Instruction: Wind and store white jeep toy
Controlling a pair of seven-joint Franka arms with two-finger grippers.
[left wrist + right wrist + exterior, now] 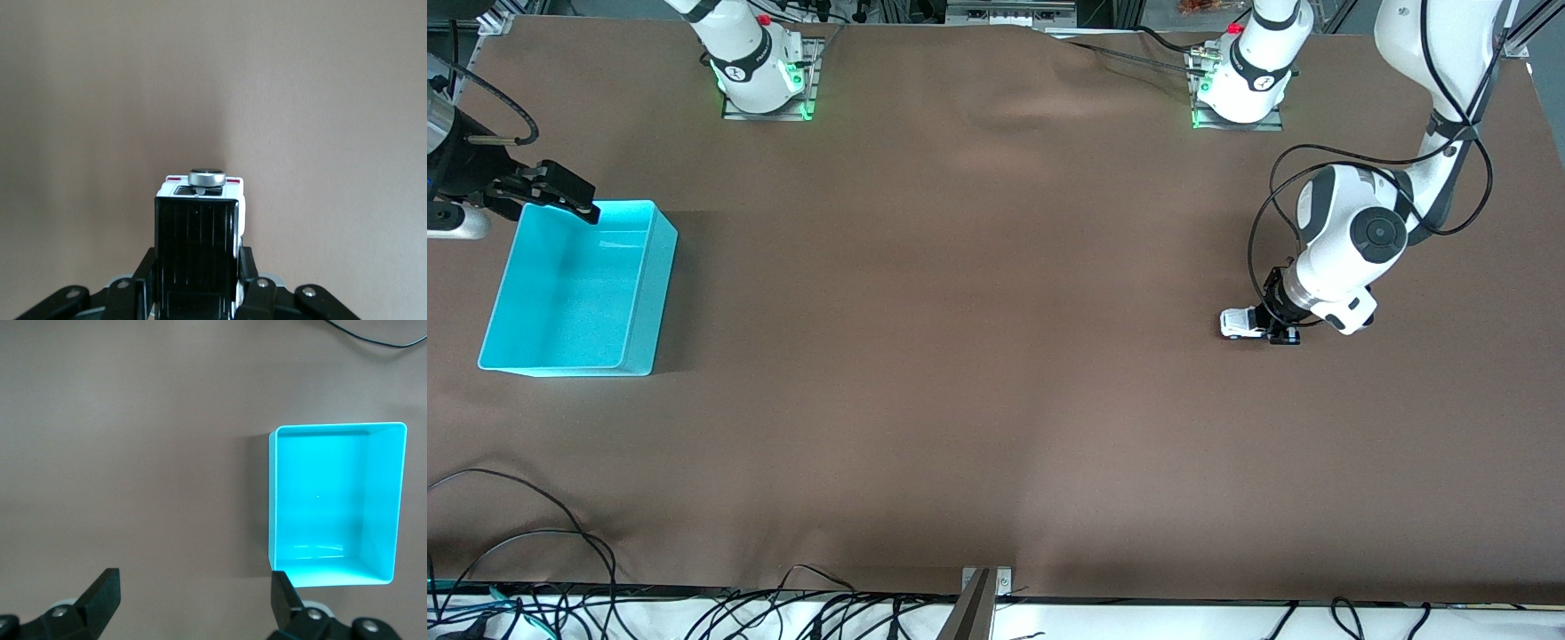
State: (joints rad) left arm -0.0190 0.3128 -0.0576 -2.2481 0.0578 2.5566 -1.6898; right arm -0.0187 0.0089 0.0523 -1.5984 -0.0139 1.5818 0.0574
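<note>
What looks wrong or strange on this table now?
Nothing stands out. The white jeep toy sits upright on the table, in the left hand. The cyan bin stands upright and empty under the open right hand.

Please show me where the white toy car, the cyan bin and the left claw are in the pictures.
white toy car (1234, 324): front view, on its white body.
cyan bin (660, 284): front view, on its side wall.
left claw (1272, 322): front view, between its fingertips, at the car.
</note>
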